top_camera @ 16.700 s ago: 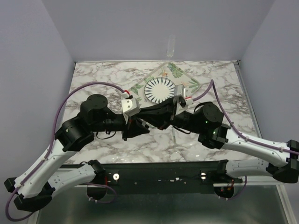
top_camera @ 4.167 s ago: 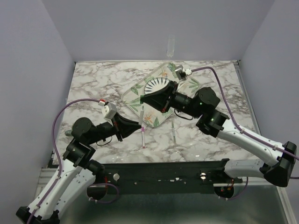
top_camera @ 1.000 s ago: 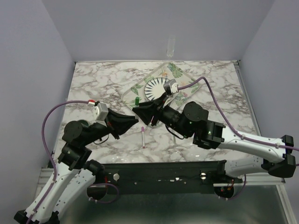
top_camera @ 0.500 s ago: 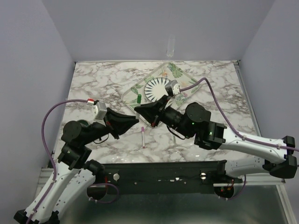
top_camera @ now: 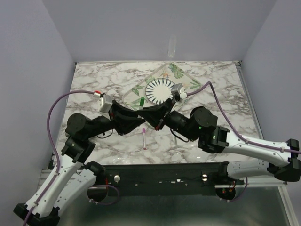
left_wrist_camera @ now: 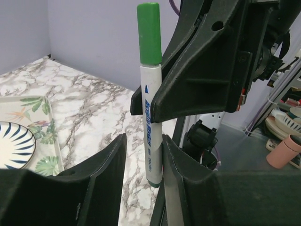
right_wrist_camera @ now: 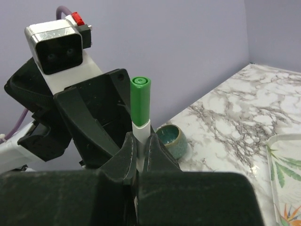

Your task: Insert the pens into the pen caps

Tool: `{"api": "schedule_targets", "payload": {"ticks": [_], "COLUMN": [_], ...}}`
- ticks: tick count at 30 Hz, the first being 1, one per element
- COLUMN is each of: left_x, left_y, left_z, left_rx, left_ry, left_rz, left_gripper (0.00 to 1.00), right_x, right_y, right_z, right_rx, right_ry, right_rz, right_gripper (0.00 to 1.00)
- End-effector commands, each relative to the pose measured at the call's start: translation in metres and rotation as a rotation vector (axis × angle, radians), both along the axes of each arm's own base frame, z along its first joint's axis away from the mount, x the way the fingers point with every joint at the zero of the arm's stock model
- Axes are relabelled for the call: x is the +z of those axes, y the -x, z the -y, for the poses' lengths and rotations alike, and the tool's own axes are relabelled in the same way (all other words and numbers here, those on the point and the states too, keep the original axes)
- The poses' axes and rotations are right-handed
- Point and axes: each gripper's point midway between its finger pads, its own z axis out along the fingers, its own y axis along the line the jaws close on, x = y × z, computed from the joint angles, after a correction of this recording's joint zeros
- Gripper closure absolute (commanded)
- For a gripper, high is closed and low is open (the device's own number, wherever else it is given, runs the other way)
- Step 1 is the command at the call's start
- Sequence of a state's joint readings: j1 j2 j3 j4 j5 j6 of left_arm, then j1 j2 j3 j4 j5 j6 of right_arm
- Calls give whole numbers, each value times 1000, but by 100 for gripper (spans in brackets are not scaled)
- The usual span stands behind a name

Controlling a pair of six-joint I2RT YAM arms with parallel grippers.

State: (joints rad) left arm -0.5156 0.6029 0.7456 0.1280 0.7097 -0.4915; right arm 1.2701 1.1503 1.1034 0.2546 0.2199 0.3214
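The white marble-patterned table (top_camera: 94, 77) carries 1 square leaf-printed tray (top_camera: 178, 71), set cornerwise towards the back, and 1 slim white-and-pink pen (top_camera: 144, 139) lying alone near the front edge.

A green cap (left_wrist_camera: 149, 33) tops a white pen (left_wrist_camera: 152, 141) with blue lettering; grey-veined white marble table (top_camera: 103, 77); leaf-patterned tray (top_camera: 181, 73).

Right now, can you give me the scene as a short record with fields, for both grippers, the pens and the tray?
left gripper: open, one finger on each side of the green-capped pen, with a gap on one side
right gripper: shut on the green-capped pen
green-capped pen: cap on the barrel, held above the table
second pen: lies on the table, pink end, not held
tray: at the far side, holds the plate
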Motion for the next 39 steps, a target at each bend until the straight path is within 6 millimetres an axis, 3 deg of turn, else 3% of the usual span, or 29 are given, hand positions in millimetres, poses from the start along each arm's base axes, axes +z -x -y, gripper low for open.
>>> {"api": "schedule_targets", "payload": {"ticks": [1, 4, 6, 7, 10, 11, 12, 15, 18, 21, 22, 24, 25, 28, 29, 33, 39], "left_x": [27, 28, 30, 29, 28, 26, 27, 25, 20, 17, 16, 14, 14, 16, 17, 19, 16], "left_y": [4, 4, 7, 11, 11, 11, 13, 16, 17, 20, 21, 24, 25, 31, 33, 39, 40], "left_z": [2, 4, 6, 7, 8, 7, 6, 5, 4, 3, 2, 1, 1, -2, -2, -3, -4], "left_rx": [-29, -41, -67, -93, -101, -98, -98, -102, -99, -100, -100, -105, -107, -115, -119, -140, -142], "left_ry": [36, 33, 38, 35, 36, 37, 44, 46, 42, 38, 36, 35, 36, 49, 52, 58, 49], "left_rz": [69, 74, 84, 88, 90, 91, 103, 124, 134, 142, 145, 141, 141, 137, 134, 99, 65], "left_gripper": [56, 58, 65, 80, 100, 100, 100, 100, 100, 100, 100, 100, 100, 100, 100, 100, 100], "right_x": [8, 9, 9, 8, 9, 10, 11, 12, 24, 28, 43, 46, 61, 56, 68, 80, 84], "right_y": [21, 22, 23, 23, 25, 26, 26, 28, 30, 24, 23, 20, 19, 13, 13, 9, 16], "right_z": [0, 2, 3, 4, 5, 4, 4, 5, 15, 19, 23, 24, 25, 14, 16, 8, -10], "right_rx": [93, 97, 98, 98, 104, 110, 112, 120, 116, 78, 71, 58, 54, 83, 103, 127, 205], "right_ry": [-46, -53, -53, -52, -56, -45, -40, -12, -23, 11, -4, 19, -3, 67, 58, 52, 74], "right_rz": [9, 14, 16, 17, 17, 15, 5, -6, 0, -8, 8, 13, 23, 27, 41, 68, 95], "right_gripper": [99, 99, 99, 99, 98, 93, 73, 40, 21, 12, 11, 11, 11, 15, 16, 22, 33]}}
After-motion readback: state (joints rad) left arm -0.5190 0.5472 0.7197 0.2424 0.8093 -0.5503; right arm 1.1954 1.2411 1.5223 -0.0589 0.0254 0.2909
